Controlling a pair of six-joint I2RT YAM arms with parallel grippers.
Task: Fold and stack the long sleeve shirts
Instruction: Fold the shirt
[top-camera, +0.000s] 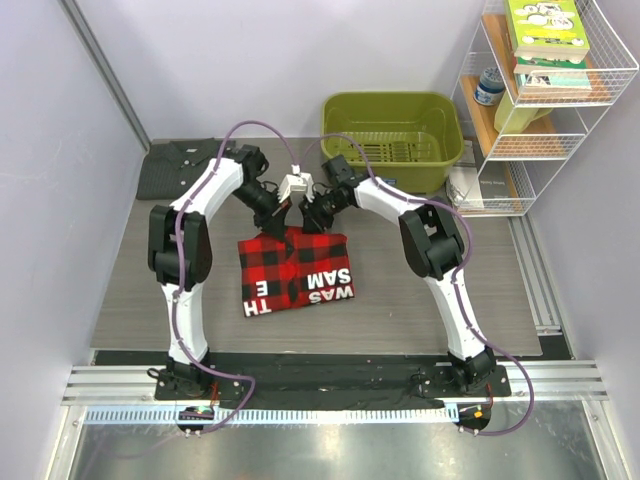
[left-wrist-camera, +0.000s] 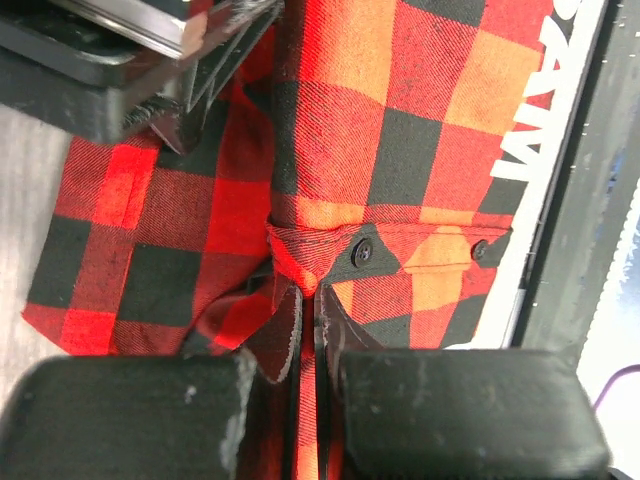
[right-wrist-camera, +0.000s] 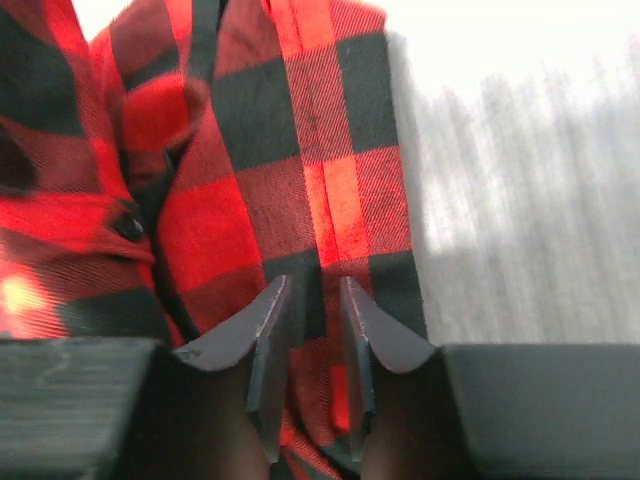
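Top external view: left gripper (top-camera: 277, 217) and right gripper (top-camera: 310, 216) meet almost tip to tip at the far edge of the plaid shirt (top-camera: 296, 272), which lies folded mid-table (top-camera: 420, 295). Grey shirt (top-camera: 180, 168) lies folded well left of the jaws, in the far-left corner. Green basin (top-camera: 392, 101) sits just beyond the jaws, wire rack (top-camera: 590, 160) well off to their right. Bare table both sides of the plaid.

Left wrist view: left gripper (left-wrist-camera: 308, 330) jaws pressed together, pinching a plaid fold. Buttoned band just ahead of the tips, bare table to their left.

Right wrist view: right gripper (right-wrist-camera: 308, 310) jaws narrow, straddling a plaid strip. Fabric edge just right of the tips, blurred bare table beyond.
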